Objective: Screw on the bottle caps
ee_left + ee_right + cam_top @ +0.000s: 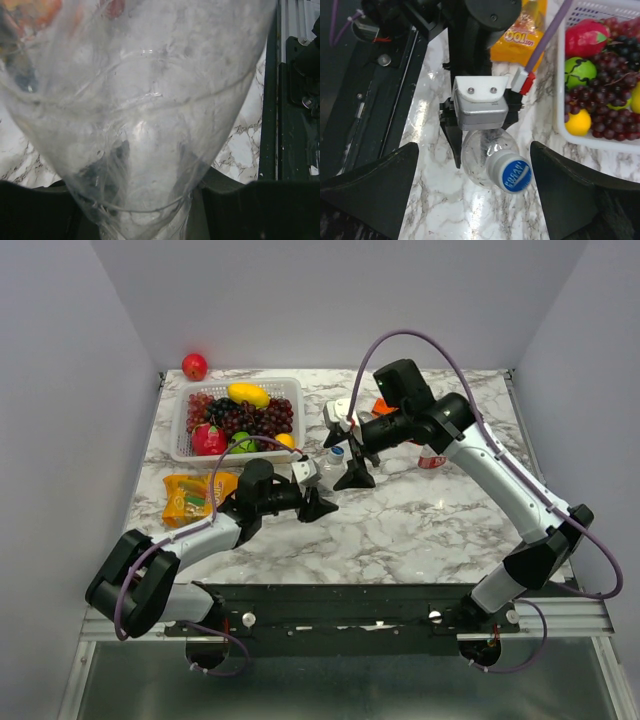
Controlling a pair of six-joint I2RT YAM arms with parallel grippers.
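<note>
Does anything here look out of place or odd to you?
One red apple sits alone at the back left corner, outside the white basket that holds the other fruit. The clear bottle in the left fingers is held tilted, its blue cap on. Nothing looks spilled.

Bright even light; left wrist view seemingly blurred.

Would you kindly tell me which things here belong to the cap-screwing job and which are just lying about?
For the job: plain clear bottle, blue cap on its neck, red-labelled bottle.
Lying about: fruit basket, red fruit behind it, orange snack bag.
</note>
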